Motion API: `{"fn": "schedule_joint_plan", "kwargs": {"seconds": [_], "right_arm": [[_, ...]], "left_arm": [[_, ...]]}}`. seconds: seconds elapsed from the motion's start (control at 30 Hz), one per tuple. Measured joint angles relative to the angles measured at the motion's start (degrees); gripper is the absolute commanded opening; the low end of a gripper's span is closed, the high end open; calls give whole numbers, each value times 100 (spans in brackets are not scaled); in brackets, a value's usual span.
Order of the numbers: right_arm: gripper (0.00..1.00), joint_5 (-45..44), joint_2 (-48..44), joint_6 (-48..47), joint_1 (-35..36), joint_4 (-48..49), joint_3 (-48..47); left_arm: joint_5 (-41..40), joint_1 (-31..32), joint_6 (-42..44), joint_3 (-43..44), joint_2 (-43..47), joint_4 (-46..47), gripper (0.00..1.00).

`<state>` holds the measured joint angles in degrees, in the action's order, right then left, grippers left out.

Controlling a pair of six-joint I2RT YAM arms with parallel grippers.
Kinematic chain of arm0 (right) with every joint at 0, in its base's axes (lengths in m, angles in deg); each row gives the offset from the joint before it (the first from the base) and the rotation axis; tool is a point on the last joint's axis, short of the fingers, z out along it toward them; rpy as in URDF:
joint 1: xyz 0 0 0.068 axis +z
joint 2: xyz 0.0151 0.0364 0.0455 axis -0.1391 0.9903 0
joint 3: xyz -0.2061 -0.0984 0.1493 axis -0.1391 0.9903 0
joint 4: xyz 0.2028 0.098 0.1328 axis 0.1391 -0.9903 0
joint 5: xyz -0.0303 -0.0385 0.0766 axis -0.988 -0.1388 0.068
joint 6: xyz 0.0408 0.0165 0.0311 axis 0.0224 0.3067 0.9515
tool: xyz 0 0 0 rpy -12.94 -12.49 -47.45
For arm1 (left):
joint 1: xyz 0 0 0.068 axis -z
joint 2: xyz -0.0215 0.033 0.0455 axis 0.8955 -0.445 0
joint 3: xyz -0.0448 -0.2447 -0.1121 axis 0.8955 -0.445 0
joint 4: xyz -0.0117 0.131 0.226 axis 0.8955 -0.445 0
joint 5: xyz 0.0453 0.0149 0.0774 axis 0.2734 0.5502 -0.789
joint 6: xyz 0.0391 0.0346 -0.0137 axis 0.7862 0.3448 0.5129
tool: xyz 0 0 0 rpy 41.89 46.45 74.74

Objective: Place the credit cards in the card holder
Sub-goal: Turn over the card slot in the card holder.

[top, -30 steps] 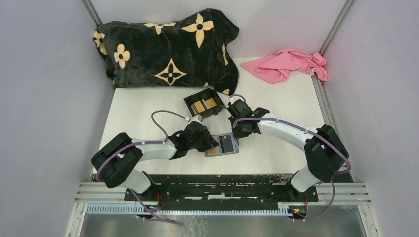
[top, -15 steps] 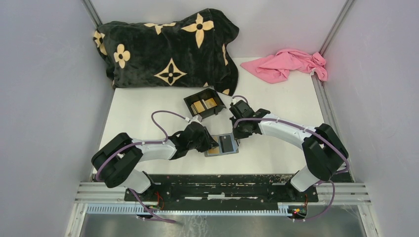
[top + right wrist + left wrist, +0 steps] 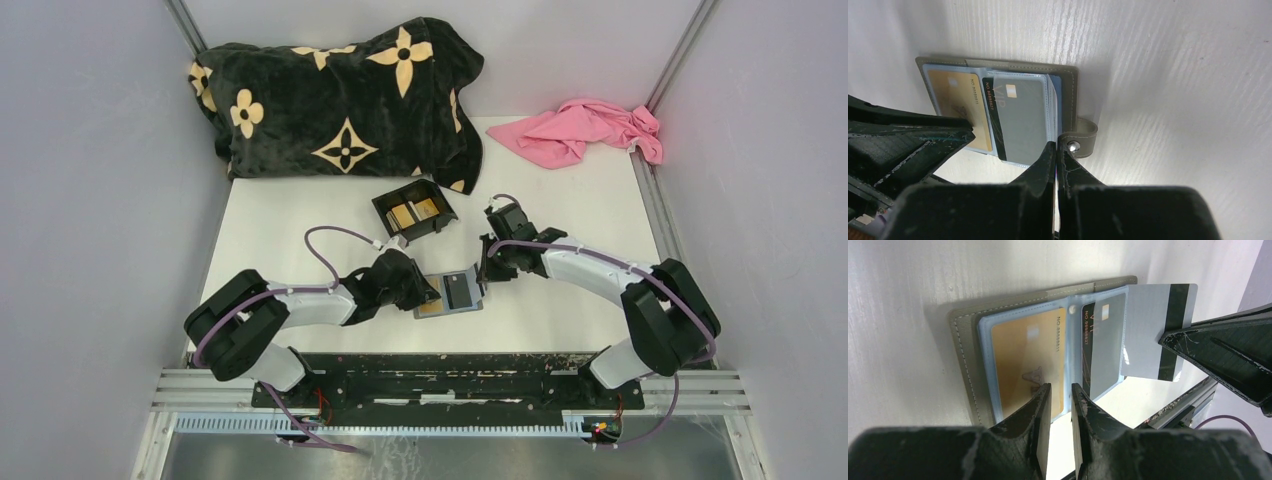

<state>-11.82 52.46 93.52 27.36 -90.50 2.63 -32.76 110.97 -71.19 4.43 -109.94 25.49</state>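
Note:
The grey card holder lies open on the white table, and in the top view the card holder sits between both arms. A gold credit card fills its left clear sleeve. A black credit card sits in the right sleeve. My right gripper is shut on a silvery credit card with a black stripe, held on edge at the holder's right side beside the clasp tab. My left gripper hovers at the holder's near edge, jaws slightly apart.
A black plastic box holding tan cards stands behind the card holder. A black blanket with tan flowers is heaped at the back left. A pink cloth lies at the back right. Grey walls close in both sides.
My right gripper has turned a little with the silvery card, staying at the holder's right side. The left gripper has stayed almost still.

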Motion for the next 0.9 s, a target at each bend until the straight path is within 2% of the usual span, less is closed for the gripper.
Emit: {"fn": "schedule_joint_plan", "kwargs": {"seconds": [0.5,0.9], "right_arm": [[1,887,-173,227,-363,649,516],[1,1088,-177,315,-442,739,560]], "left_arm": [[-192,0,0,-221,474,-350,27],[-345,0,-2,-485,887,-619,25]]}}
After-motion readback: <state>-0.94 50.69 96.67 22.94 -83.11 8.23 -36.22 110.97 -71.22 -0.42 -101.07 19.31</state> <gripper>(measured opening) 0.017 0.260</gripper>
